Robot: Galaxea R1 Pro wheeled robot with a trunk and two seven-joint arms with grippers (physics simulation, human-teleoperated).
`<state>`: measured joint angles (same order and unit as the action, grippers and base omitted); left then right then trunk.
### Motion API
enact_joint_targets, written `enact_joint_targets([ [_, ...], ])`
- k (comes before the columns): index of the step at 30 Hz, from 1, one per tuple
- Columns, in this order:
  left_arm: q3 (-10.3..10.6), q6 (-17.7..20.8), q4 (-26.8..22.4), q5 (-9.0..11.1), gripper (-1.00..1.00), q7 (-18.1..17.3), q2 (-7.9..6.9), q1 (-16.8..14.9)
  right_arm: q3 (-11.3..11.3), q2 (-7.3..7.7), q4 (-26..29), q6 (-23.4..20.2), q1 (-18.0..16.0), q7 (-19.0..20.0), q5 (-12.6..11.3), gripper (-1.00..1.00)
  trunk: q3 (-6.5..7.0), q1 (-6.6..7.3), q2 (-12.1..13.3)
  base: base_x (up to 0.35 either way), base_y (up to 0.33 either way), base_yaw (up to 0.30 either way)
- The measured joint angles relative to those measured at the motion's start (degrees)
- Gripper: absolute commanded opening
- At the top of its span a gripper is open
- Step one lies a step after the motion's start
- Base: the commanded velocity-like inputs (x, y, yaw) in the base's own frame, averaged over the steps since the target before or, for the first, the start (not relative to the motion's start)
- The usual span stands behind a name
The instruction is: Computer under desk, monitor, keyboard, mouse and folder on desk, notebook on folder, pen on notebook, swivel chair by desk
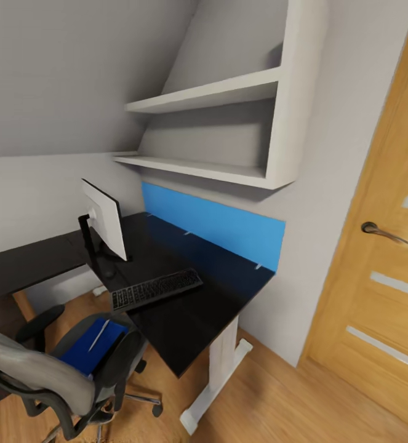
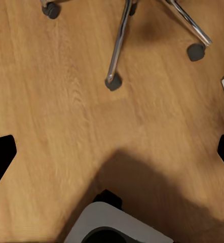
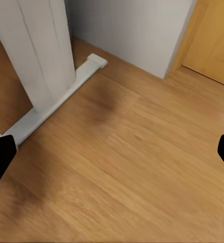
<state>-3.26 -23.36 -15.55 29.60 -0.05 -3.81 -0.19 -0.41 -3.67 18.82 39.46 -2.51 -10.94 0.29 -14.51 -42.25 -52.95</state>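
Bedroom desk: monitor, keyboard; folder on chair.

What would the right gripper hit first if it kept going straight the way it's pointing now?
Most likely the bare wood floor. The right gripper points down at open boards, with the desk's white leg off to one side; depth is hard to judge.

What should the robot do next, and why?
Probably reach the left gripper toward the blue folder, since it lies on the swivel chair seat with a pen on it, while monitor and keyboard sit on the desk.
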Motion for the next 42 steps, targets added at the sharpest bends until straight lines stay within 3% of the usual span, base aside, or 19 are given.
enact_joint_targets([
  [5, 0.1, -0.7, -0.1, 3.2, 1.0, 0.0, 0.08, 0.0, 0.0, 0.05, 0.0, 0.1, 0.0, 0.0, -0.1, 1.0, 0.0, 0.0, 0.0, 0.0, 0.0, 0.278],
  [8, 0.3, -0.7, 0.0, 4.0, 1.0, 0.1, 0.16, 0.0, -0.1, 0.13, 0.1, 0.1, 0.0, 0.0, -0.1, 1.0, 0.0, 0.0, 0.0, 0.0, 0.0, 0.283],
  [35, 0.2, -1.0, -1.9, 4.3, 1.0, 0.2, 0.22, 0.0, -0.2, 0.26, 0.2, 0.1, 0.0, -0.2, -0.2, 1.0, 0.0, 0.0, 0.0, 0.0, 0.0, 0.286],
  [39, 0.6, -0.5, -1.9, 2.8, 1.0, -0.3, 0.09, 0.0, -0.2, 0.27, 0.2, 0.2, 0.0, -0.2, -0.2, 1.0, 0.0, 0.0, 0.0, 0.0, 0.0, 0.249],
  [42, 0.7, -0.4, -1.9, -1.5, 1.0, -0.3, 0.11, 0.0, -0.2, 0.26, 0.2, 0.2, 0.0, -0.2, -0.2, 1.0, 0.0, 0.0, 0.0, 0.0, 0.0, 0.245],
])
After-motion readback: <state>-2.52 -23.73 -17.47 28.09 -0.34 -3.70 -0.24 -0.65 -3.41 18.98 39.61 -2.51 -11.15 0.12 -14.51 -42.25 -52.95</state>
